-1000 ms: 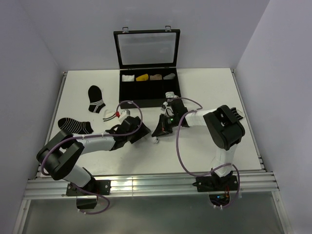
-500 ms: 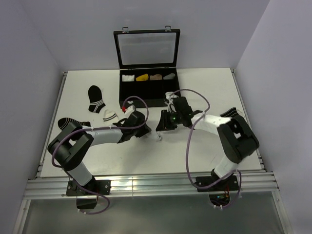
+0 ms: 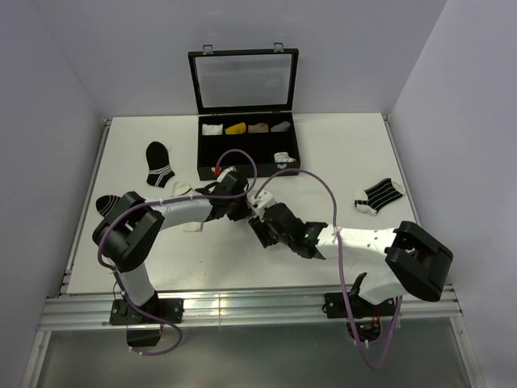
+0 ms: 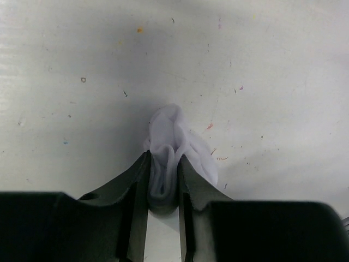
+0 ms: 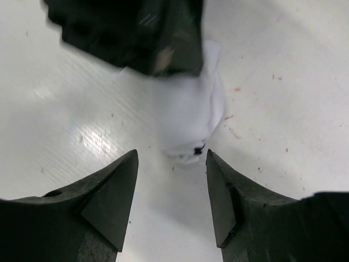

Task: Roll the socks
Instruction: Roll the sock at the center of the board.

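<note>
Has just closed the left pincer (image 4: 163,162) on the small white rolled fabric sock bundle (image 4: 173,139) mid-way across the white counter (image 3: 339,158), at six o'clock from the open black case (image 3: 242,170), and spread the right pincer (image 5: 172,157) open and empty beside it, suggesting a nearly finished roll.

Overhead I get bright, even light. The white table (image 3: 339,162) is close to washed out, and the shadows on it are faint and soft. On the left wrist camera the sock bundle (image 4: 173,143) is sharp, with a broad grey shadow above and around it. The left gripper (image 4: 163,166) below it is crushed to flat black. On the right wrist camera a glare patch sits left of the bundle. The left gripper above the bundle is smeared, and the right gripper (image 5: 172,158) below it looks soft.
</note>
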You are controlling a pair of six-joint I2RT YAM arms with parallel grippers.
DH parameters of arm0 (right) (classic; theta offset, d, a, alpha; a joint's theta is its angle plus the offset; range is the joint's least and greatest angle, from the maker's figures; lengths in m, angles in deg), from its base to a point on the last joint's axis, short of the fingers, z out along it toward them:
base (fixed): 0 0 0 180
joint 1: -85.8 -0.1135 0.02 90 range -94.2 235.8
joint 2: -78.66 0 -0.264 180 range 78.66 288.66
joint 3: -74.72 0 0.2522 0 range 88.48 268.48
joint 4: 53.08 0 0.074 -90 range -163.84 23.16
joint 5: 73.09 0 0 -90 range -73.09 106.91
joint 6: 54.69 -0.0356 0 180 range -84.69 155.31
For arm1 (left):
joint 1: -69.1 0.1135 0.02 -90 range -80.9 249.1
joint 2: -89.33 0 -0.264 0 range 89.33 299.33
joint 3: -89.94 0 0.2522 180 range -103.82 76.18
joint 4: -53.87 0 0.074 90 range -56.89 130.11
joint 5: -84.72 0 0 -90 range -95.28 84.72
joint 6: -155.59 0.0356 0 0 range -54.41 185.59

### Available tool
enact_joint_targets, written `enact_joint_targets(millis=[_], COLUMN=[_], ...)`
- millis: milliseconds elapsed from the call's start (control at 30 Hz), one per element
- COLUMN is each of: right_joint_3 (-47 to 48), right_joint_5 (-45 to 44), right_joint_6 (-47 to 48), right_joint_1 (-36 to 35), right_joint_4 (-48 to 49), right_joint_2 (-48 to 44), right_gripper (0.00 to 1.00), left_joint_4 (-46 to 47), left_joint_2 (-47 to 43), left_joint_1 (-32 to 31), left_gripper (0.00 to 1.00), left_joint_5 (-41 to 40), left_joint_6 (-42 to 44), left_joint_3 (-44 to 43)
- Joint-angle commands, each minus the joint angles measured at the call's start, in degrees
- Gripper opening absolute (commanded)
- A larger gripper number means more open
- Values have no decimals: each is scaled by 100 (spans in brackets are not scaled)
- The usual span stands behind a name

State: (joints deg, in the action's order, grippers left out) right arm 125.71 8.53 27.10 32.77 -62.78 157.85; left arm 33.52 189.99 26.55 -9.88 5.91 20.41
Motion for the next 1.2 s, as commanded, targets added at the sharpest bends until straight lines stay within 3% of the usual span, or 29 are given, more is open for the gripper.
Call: enact_joint_targets(millis=[0, 233, 600, 1167], right_joint_3=[-181, 143, 872, 1849], right_joint_5=[-1428, -2140, -2537, -2563], right_joint_6=[521, 759, 1225, 118], right_joint_1=[-549, -1103, -1253, -1262], right_joint_4=[719, 799, 457, -1327], right_joint_2=[-212, 350, 1650, 2855], right_gripper=[61, 63, 64, 58], left_joint_4=[-817, -1151, -1442, -2100], left_joint_2=[322, 568, 674, 920], left_joint_1=[88, 211, 238, 413], left_gripper=[22, 22, 22, 22], left_joint_5=[266, 565, 715, 1110], left_joint_6=[553, 905, 1169, 1872], left_joint_3=[-180, -540, -725, -1147])
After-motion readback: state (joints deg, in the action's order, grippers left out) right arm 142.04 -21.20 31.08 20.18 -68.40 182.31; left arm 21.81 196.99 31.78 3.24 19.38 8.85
